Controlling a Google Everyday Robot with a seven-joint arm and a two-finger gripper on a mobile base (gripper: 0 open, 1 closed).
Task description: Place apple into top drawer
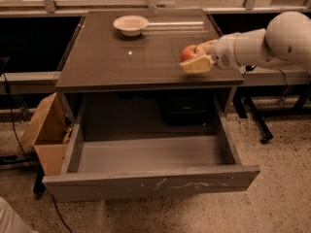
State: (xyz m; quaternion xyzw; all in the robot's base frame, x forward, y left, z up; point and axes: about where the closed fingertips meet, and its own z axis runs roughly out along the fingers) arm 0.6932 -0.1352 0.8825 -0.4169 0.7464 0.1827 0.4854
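The red apple [190, 52] is above the right part of the tabletop [121, 57], held between the pale fingers [198, 65] of my gripper [195, 57]. The gripper reaches in from the right on a white arm and is shut on the apple. The top drawer [150, 181] is pulled wide open below the table, its scratched grey front panel toward me and a black object at the back of it.
A shallow cream bowl [130, 24] stands at the back of the tabletop. An open brown cardboard box [46, 130] stands at the left of the drawer. A dark table leg and base [252, 120] stand at the right under the arm.
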